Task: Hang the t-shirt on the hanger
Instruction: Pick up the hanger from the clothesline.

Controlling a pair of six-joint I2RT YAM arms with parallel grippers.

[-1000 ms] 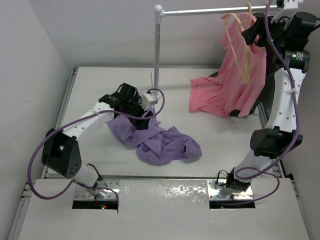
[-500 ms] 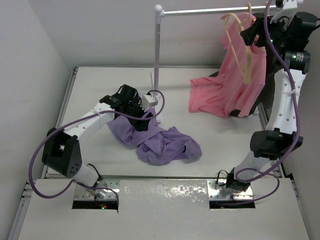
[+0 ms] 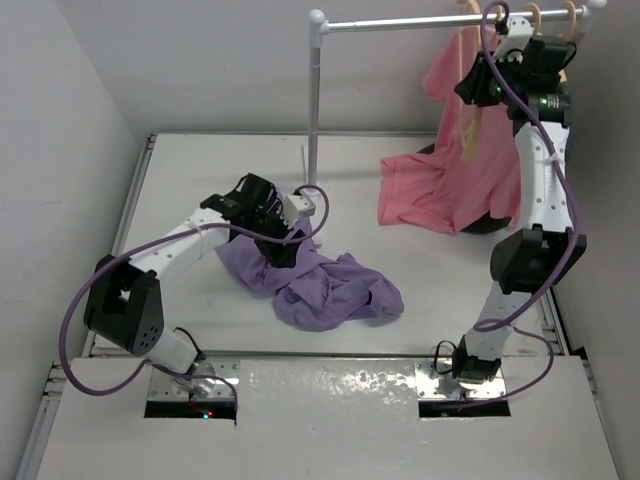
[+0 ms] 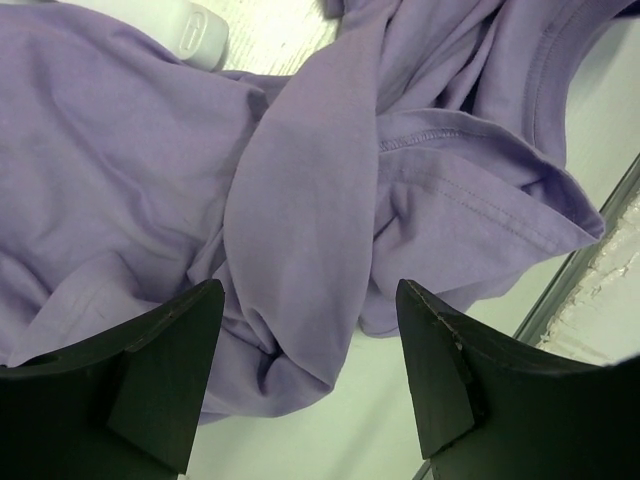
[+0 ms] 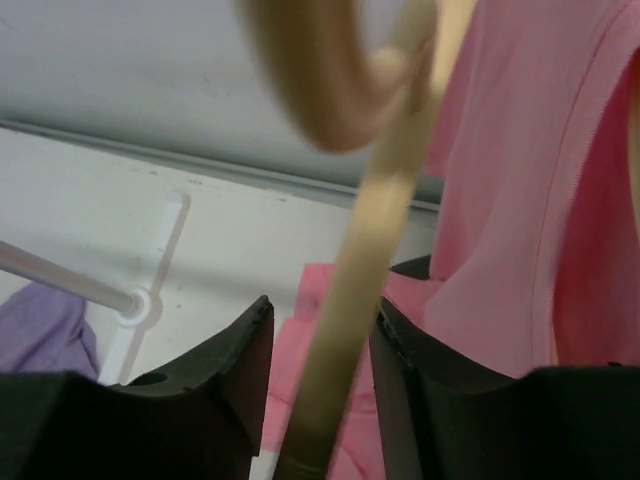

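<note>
The lavender t-shirt point(image 3: 330, 290) lies crumpled on the table left of centre. My left gripper point(image 3: 290, 228) hovers over its upper left part, open and empty. In the left wrist view the folds of the t-shirt point(image 4: 300, 200) lie just beyond the gripper point(image 4: 310, 300). My right gripper point(image 3: 478, 85) is high up by the rail, with the tan hanger point(image 3: 469, 135) hanging down from it. In the right wrist view the hanger's bar point(image 5: 370, 240) runs between the jaws of the gripper point(image 5: 322, 305), against the right finger. Its blurred hook is above, with no rail in it.
A white rail point(image 3: 420, 22) on a post point(image 3: 314, 100) crosses the back. A pink t-shirt point(image 3: 450, 180) hangs from it and spills onto the table over a dark garment point(image 3: 490, 222). More hanger hooks point(image 3: 550, 12) sit on the rail's right end.
My right arm has swung left and down by the rail, and the hanger has moved with it. The pink t-shirt has shifted. My left gripper has barely moved.
</note>
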